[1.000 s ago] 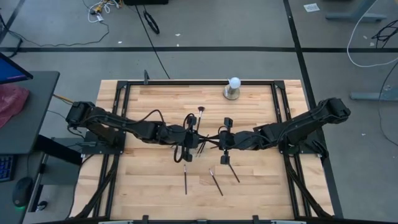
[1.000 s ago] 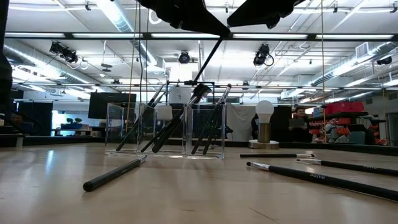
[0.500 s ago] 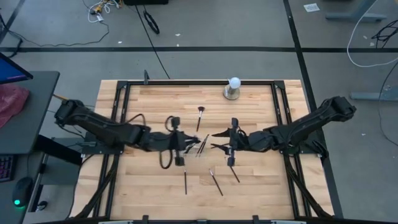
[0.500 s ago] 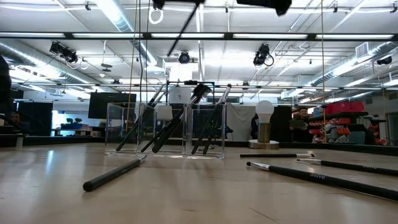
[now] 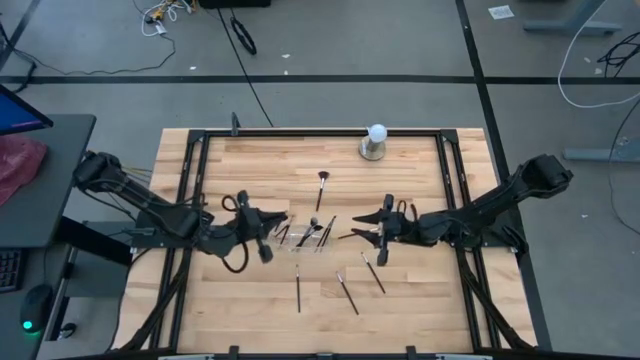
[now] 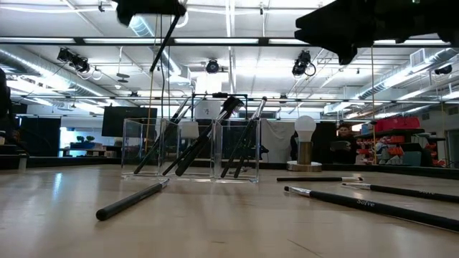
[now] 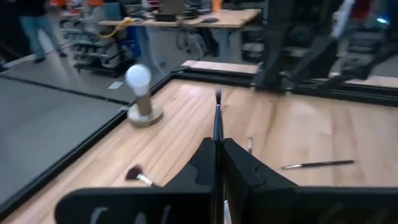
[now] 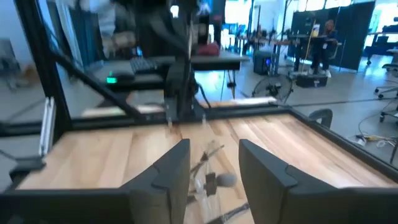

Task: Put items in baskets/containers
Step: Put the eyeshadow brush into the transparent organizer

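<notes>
1. Currently, the left claw (image 5: 266,236) is clamped on 1 makeup brush (image 7: 217,121), handle running straight out between its fingers, just left of the clear tray (image 5: 310,236).
2. The right claw (image 5: 381,237) stands open and empty, right of the tray.
3. Apparently 5 brushes (image 5: 346,291) lie loose on the desk (image 5: 250,170), with open room around them.

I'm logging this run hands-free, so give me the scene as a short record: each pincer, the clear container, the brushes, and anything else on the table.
left pincer: raised, left of the container, shut on a thin brush
right pincer: open, empty, right of the container
clear container: mid-table, leaning brushes inside
loose brushes: several lying on the wood, outside the container
other: white ball on a round metal base, far edge
</notes>
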Robot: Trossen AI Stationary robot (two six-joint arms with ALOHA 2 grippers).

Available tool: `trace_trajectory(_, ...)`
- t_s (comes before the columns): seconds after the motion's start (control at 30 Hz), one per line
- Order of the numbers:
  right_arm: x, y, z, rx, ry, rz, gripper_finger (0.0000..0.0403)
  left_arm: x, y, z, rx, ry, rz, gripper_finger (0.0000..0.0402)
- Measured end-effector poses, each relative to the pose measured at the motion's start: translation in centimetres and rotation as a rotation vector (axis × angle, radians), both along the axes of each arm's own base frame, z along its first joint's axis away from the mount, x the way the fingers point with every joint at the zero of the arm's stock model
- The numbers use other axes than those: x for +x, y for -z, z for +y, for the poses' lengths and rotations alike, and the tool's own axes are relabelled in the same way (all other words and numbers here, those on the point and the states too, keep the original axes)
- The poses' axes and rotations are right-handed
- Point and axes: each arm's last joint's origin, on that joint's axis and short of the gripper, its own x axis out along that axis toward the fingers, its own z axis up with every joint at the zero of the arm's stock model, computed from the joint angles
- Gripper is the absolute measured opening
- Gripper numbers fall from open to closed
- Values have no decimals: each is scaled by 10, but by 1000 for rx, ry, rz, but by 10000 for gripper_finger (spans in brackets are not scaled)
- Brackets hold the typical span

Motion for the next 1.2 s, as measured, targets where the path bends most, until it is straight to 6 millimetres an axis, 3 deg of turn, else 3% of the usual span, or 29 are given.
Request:
trace_trajectory(0.4, -3, -1, -1, 21, 0, -57, 137, -21, 68, 15, -125, -9, -150, 12)
trace_trajectory(0.67, -3, -3, -1, 22, 0, -69, 137, -28, 90, 19, -155, -26, -129, 11)
trace_trajectory(1.2, -3, -3, -1, 22, -1, -70, 136, -17, 117, 17, -192, -67, -71, 34)
